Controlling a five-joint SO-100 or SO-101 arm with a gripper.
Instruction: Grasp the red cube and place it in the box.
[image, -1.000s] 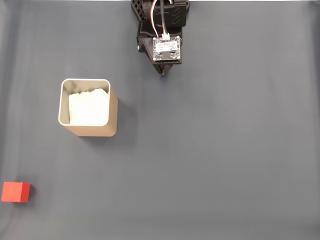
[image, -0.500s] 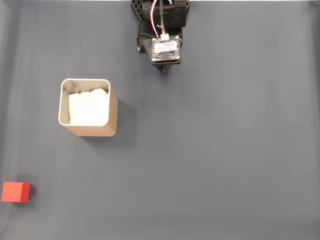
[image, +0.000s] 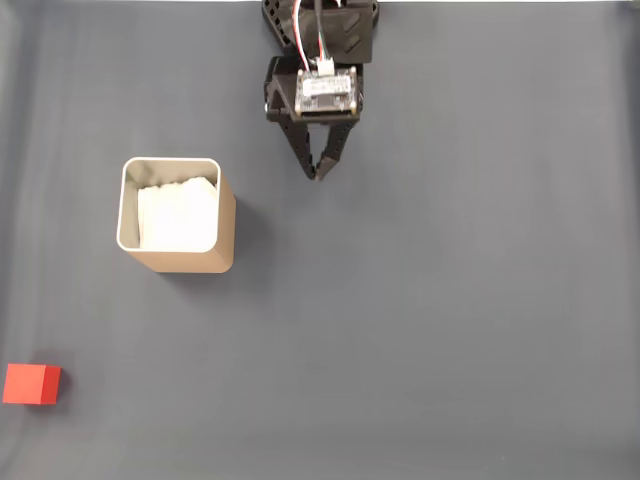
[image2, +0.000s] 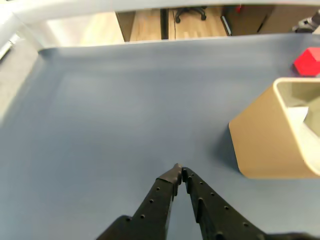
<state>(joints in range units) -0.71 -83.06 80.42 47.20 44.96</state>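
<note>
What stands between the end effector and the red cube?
The box stands close to the straight line from the end effector to the cube in the fixed view, so it may obstruct a low approach. Elsewhere the mat is bare.

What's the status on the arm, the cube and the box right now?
Gripper shut, empty, over bare mat near the top of the fixed view. Red cube at the bottom-left corner, untouched. Box stands between them, slightly off the straight path.
</note>
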